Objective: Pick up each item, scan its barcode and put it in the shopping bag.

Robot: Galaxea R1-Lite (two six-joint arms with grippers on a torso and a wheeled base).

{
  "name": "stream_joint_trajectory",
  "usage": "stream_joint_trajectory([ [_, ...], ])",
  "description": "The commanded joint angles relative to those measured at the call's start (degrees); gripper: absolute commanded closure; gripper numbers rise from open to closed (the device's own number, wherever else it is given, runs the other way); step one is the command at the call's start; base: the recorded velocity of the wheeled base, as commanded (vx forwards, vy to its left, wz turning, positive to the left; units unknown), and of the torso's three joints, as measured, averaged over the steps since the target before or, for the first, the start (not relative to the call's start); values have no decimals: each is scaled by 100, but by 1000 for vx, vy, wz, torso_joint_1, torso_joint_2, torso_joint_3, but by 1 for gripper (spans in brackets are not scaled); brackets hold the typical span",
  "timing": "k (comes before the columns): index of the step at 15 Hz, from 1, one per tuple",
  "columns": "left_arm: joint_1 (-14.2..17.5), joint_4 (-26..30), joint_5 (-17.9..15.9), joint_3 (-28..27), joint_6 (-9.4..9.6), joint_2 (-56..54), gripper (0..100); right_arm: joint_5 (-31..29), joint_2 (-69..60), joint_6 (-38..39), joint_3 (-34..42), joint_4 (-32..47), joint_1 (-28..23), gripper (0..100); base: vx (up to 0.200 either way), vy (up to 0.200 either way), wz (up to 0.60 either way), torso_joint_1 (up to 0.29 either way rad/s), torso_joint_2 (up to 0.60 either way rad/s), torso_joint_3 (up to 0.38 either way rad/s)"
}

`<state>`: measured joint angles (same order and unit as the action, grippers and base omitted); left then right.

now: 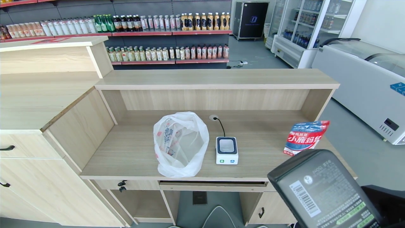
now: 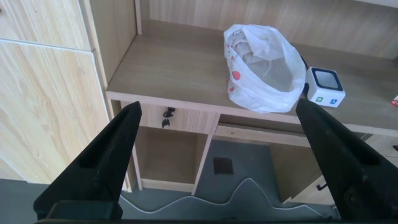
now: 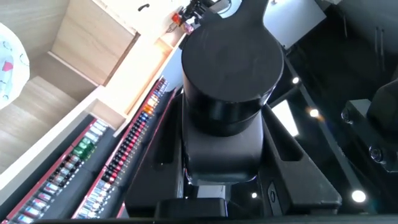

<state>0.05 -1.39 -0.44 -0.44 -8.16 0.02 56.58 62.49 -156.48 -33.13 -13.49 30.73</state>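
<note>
Step in hand: scan of the black bottle.

- Right pincer is clamped on the bottle body, below its round black cap. The bottle is held in the air off the right front corner of the bench, close under the head camera.
- Its barcode label faces up toward the head camera, away from the scanner.
- The scanner sits mid-bench with its window facing up, just beside the shopping bag on the bag's right. The bag mouth is open and it looks roughly upright.
- Left pincer has its fingers wide apart and holds nothing. It hangs in front of the bench, off the left front edge.
- A snack pouch lies at the right end of the bench, not yet bagged.

My read of the next move: carry the bottle left until it is over the scanner window, then roll the wrist so the barcode turns down toward the glass. After the scan, shift further left and drop it into the bag mouth.

The thin bag may collapse under the bottle.
</note>
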Motion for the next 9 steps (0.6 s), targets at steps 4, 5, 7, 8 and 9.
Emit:
stream_joint_trajectory([
  [4,4,-2,0,0,-2,-2,0,3,-26,-5,-9,-4,3,100,0,0,0,0,0,0],
  [5,4,-2,0,0,-2,-2,0,3,-26,-5,-9,-4,3,100,0,0,0,0,0,0],
  [7,4,-2,0,0,-2,-2,0,11,-26,-5,0,5,3,100,0,0,0,0,0,0],
  [8,4,-2,0,0,-2,-2,0,3,-17,12,0,31,-15,100,0,0,0,0,0,0],
  [9,4,-2,0,0,-2,-2,0,3,70,311,-97,31,-261,100,0,0,0,0,0,0],
])
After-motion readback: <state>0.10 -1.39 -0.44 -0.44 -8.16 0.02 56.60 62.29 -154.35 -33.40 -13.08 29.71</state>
